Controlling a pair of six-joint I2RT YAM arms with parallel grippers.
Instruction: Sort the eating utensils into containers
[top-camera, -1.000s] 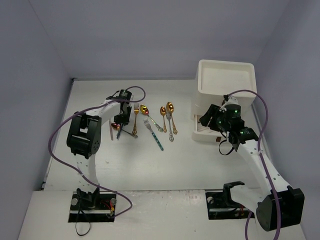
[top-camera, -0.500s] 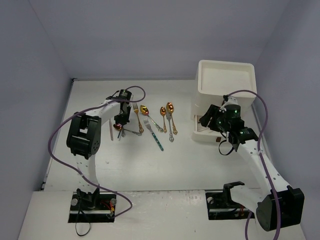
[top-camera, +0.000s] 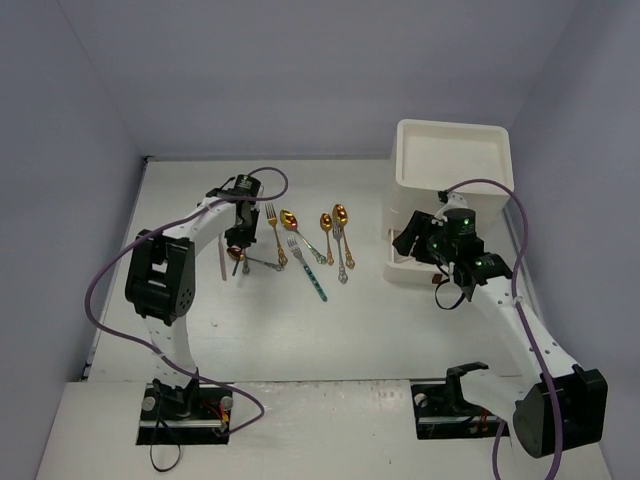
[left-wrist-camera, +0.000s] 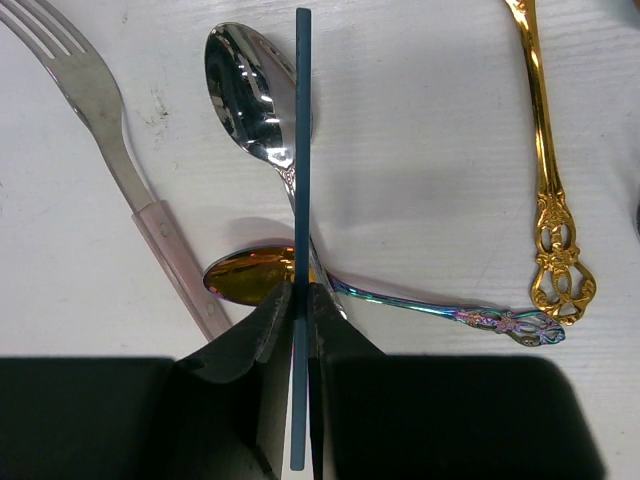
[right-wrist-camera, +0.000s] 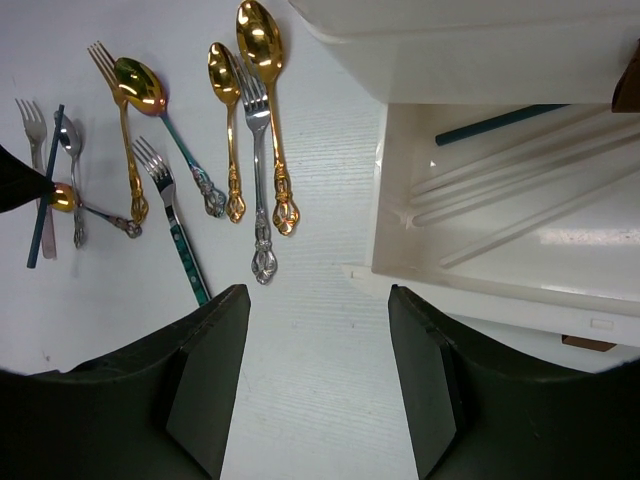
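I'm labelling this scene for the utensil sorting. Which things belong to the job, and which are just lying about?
Job:
- gold, silver and teal-handled metal spoons and forks
- thin teal utensil in the shut left tool
- cream-white plastic drawer cabinet, drawer open

Lying about:
- purple cables
- white tabletop

No legible txt, labels, brands, nos. or signs in any view.
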